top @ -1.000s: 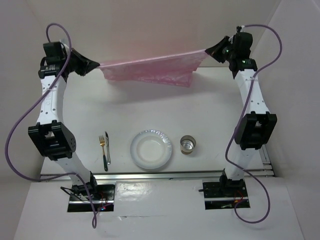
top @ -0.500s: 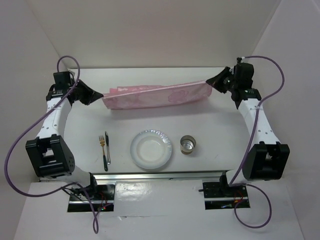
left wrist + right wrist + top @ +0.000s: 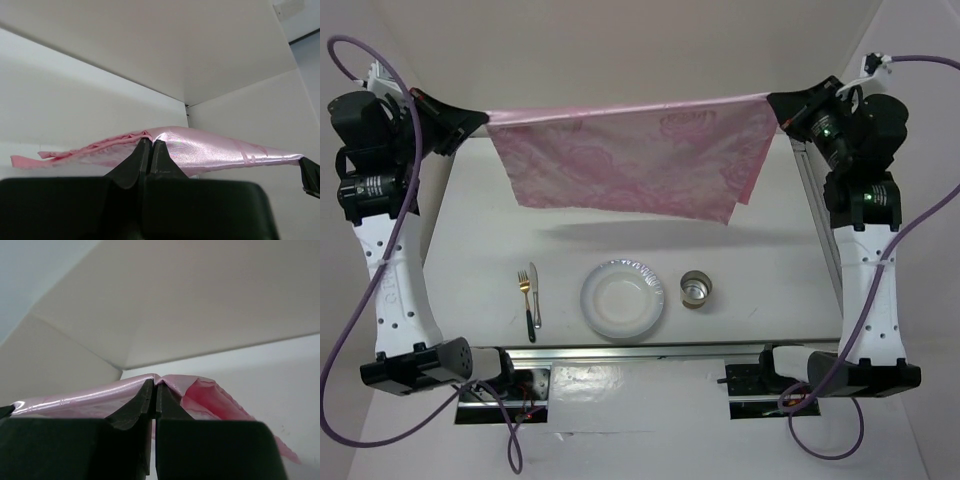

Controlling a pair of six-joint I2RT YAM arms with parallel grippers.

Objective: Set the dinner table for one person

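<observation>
Left pincer [image 3: 480, 121] is shut tight on the left top corner of the mat [image 3: 630, 165]. Its wrist view shows both fingers pressed together with pink cloth between them. I hold the mat high in the air, pulled straight like washing on a line, and it hangs over the far half of the bench [image 3: 470, 230]. The bench is the big white top under it all. On its near side I see a fork [image 3: 524, 284] and knife [image 3: 535, 300] side by side, then a plate [image 3: 623, 298], then a small tin cup [image 3: 697, 289]. Right pincer [image 3: 773, 99] is shut on the other top corner, the same way.

I think the step now is to lay the mat down. To do it well, I should bring both arms down together at the same speed, so the cloth gets no folds. The low edge should touch the bench first. It must not land on the plate or cup. I should let go only when the mat lies flat.
</observation>
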